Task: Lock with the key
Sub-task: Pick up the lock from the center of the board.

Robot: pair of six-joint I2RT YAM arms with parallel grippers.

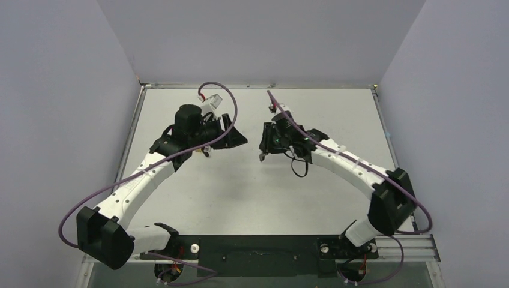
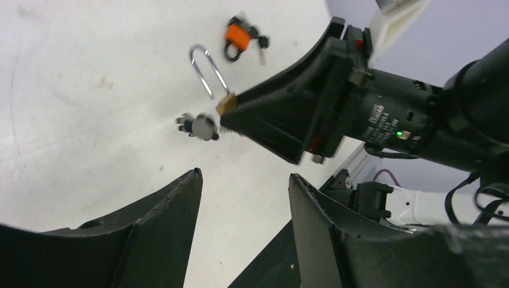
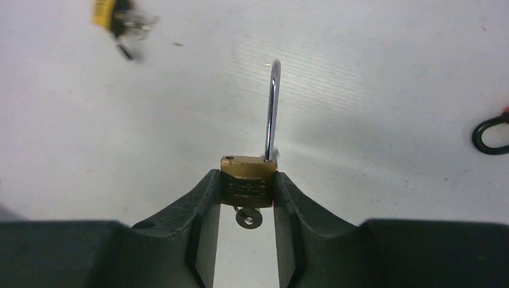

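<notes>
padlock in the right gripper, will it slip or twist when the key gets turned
Probably rigid and heavy for its size: the padlock looks like solid brass with a steel shackle. Pinched only at the tips of the right gripper, its smooth sides might pivot when the key is turned. The raised shackle may swivel.

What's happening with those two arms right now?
Right pincer shut on brass padlock, shackle open, key seated underneath. Left pincer open, facing the key, not touching. Orange padlock and its keys lie apart, nothing in the way.
</notes>
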